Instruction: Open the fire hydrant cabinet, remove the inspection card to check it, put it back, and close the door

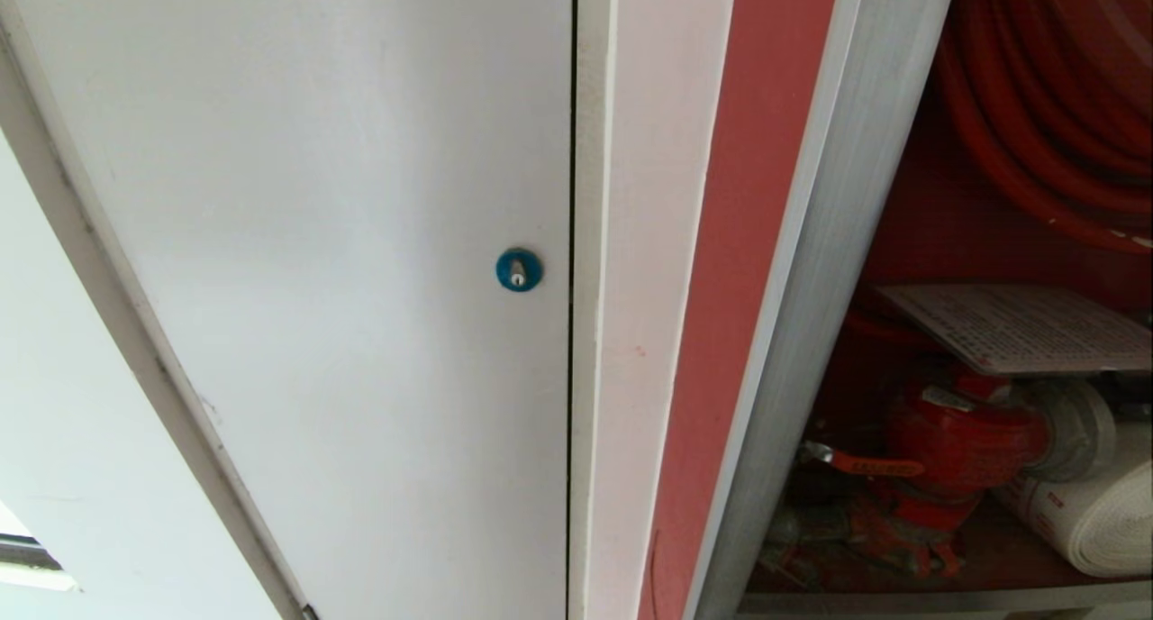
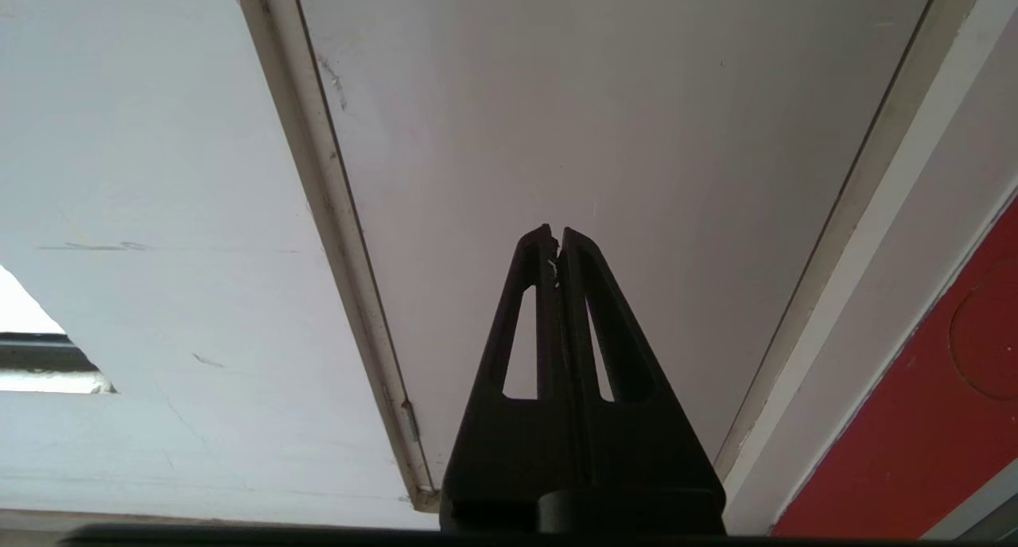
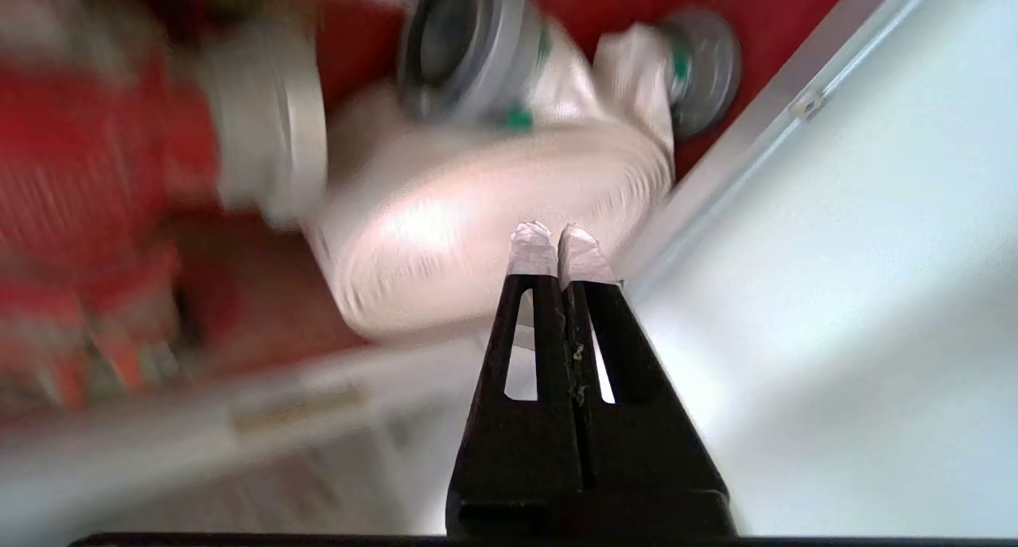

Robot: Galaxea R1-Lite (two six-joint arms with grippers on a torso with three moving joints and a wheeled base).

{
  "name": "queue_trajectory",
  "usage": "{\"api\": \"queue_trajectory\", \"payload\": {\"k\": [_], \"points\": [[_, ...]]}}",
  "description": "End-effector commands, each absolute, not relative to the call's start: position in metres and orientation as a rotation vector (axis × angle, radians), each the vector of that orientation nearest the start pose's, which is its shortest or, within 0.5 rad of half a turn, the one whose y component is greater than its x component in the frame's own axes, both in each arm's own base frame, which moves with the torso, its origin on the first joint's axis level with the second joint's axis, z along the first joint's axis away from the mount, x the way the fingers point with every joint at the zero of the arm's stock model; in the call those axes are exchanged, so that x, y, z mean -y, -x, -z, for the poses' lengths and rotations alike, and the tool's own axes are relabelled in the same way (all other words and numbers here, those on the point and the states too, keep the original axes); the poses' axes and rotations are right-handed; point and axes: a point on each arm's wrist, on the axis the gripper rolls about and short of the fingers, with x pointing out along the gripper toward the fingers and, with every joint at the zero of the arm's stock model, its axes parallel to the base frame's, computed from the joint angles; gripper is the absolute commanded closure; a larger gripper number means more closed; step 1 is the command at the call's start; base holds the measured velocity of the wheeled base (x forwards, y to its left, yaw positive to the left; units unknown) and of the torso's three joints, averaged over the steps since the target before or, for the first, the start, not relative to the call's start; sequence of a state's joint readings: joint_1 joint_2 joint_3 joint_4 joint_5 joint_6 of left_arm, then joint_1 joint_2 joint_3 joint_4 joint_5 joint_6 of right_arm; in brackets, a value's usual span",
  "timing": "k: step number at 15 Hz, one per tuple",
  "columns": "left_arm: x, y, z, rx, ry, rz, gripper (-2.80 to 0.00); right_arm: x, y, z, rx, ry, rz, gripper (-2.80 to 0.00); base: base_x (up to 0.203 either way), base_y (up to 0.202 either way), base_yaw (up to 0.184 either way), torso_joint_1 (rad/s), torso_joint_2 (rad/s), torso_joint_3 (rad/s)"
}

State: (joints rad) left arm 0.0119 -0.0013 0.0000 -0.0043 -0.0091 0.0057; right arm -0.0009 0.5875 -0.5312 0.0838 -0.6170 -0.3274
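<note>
The fire hydrant cabinet (image 1: 829,268) stands open at the right of the head view, brushed aluminium frame around a red inside. The inspection card (image 1: 1018,327), pale with fine print, lies flat on top of the red valve (image 1: 964,440). Above it is the red hose reel (image 1: 1045,106), and to the lower right the white rolled hose (image 1: 1099,512). The door is out of view. My right gripper (image 3: 557,233) is shut and empty, its taped tips in front of the rolled hose (image 3: 477,213). My left gripper (image 2: 557,233) is shut, facing a white panel. Neither arm shows in the head view.
A white door with a blue lock (image 1: 519,269) fills the left of the head view, with a white and red jamb (image 1: 712,241) between it and the cabinet. In the right wrist view, a pale flat surface (image 3: 843,277) lies beside the cabinet's aluminium frame (image 3: 763,133).
</note>
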Motion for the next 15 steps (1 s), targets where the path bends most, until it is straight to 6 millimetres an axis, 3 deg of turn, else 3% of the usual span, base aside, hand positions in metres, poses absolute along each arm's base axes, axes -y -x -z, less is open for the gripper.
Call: {"api": "queue_trajectory", "payload": {"k": [1,5,7,15], "points": [[0.000,0.023,-0.075,0.003,-0.006,-0.003,0.00,0.013,-0.027,-0.222,-0.367,0.416,0.555,0.00,0.000,0.000,0.000,0.000,0.00,0.000],[0.000,0.023,-0.075,0.003,-0.006,-0.003,0.00,0.011,-0.010,-0.248,-0.424,0.496,0.374,0.00,0.000,0.000,0.000,0.000,0.00,0.000],[0.000,0.023,-0.075,0.003,-0.006,-0.003,0.00,0.010,-0.017,-0.257,-0.476,0.535,0.343,0.00,0.000,0.000,0.000,0.000,0.00,0.000],[0.000,0.023,-0.075,0.003,-0.006,-0.003,0.00,0.007,-0.025,-0.264,-0.698,0.839,0.129,0.00,0.000,0.000,0.000,0.000,0.00,0.000]]}}
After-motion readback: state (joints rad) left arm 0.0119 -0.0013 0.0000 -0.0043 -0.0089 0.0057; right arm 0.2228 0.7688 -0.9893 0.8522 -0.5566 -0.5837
